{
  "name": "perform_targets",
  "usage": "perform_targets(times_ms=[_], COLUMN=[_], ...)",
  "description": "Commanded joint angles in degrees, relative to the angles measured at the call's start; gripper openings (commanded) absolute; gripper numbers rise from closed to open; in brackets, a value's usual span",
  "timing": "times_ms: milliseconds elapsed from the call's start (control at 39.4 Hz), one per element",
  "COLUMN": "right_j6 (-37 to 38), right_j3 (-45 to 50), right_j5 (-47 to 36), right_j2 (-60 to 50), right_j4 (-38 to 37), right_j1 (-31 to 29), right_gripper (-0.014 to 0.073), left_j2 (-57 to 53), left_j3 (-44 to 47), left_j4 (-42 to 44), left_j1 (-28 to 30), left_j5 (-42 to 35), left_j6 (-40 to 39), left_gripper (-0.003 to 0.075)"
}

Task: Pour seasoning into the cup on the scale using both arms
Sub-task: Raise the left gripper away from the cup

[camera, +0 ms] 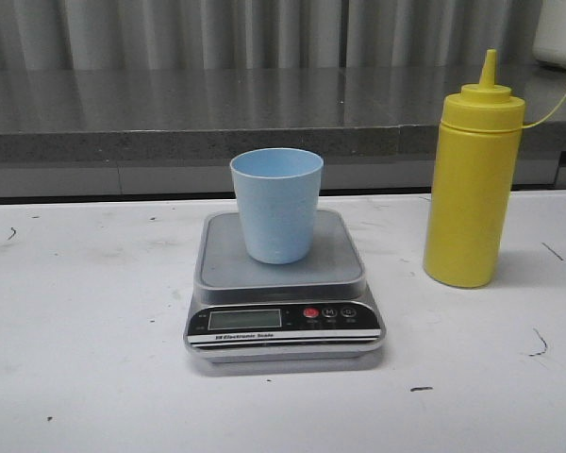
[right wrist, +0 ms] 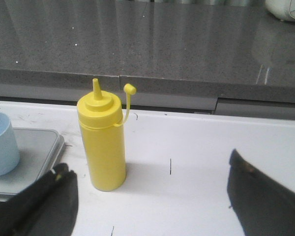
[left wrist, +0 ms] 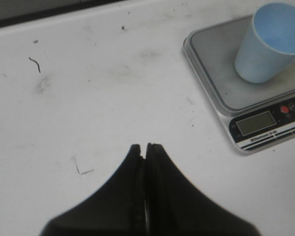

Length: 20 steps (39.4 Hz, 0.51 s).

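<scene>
From the front, the scale [camera: 285,300] sits in the middle of the white desk [camera: 85,311], its black panel with the display and red button facing the camera. The light blue cup [camera: 276,205] stands upright on the scale's metal platform, mouth open upward. The yellow seasoning [camera: 474,176] bottle stands upright on the desk to the right of the scale, apart from it, its nozzle pointing up and its tethered tip cap hanging off to the side. Neither arm shows in this view.

In the left wrist view, the left hand [left wrist: 146,147] hangs above bare desk with its two fingers pressed together and nothing between them. The scale and cup lie well off to one side, the cup's interior visible and its display panel readable as blank grey.

In the right wrist view, the right hand [right wrist: 152,184] is spread wide, its fingers [right wrist: 49,196] standing far apart and holding nothing. The seasoning bottle stands just ahead of the gap, nearer one finger, not touched. The cup and a corner of the scale show beside it.
</scene>
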Motion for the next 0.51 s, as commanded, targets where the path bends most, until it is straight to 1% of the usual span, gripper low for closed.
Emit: perform_targets(times_ms=[0, 102, 203, 355, 482], right_j6=[-0.21, -0.21, -0.21, -0.21, -0.21], right_j3=[-1.88, -1.88, -1.88, -1.88, -1.88], right_j5=[-4.49, -4.49, -4.54, -4.54, -5.51], right_j2=[0.92, 0.92, 0.92, 0.92, 0.92], right_j4=[0.31, 0.31, 0.31, 0.31, 0.31], right_j1=[-0.34, -0.34, -0.34, -0.34, -0.34], right_gripper=[0.0632, 0.0632, 0.0632, 0.0632, 0.0632], left_j2=[-8.73, -18.0, -26.52, -37.31, -41.48], left_j3=[3.38, 8.23, 10.96, 14.01, 15.84], left_j4=[-1.66, -1.8, -1.8, -1.8, -1.8], left_j1=[0.16, 0.16, 0.16, 0.16, 0.16], left_j5=[-9.39, -13.11, -15.22, -15.71, -15.81], left_j6=[-0.7, -0.7, -0.7, -0.7, -0.7], left_gripper=[-0.002, -0.002, -0.002, -0.002, -0.002])
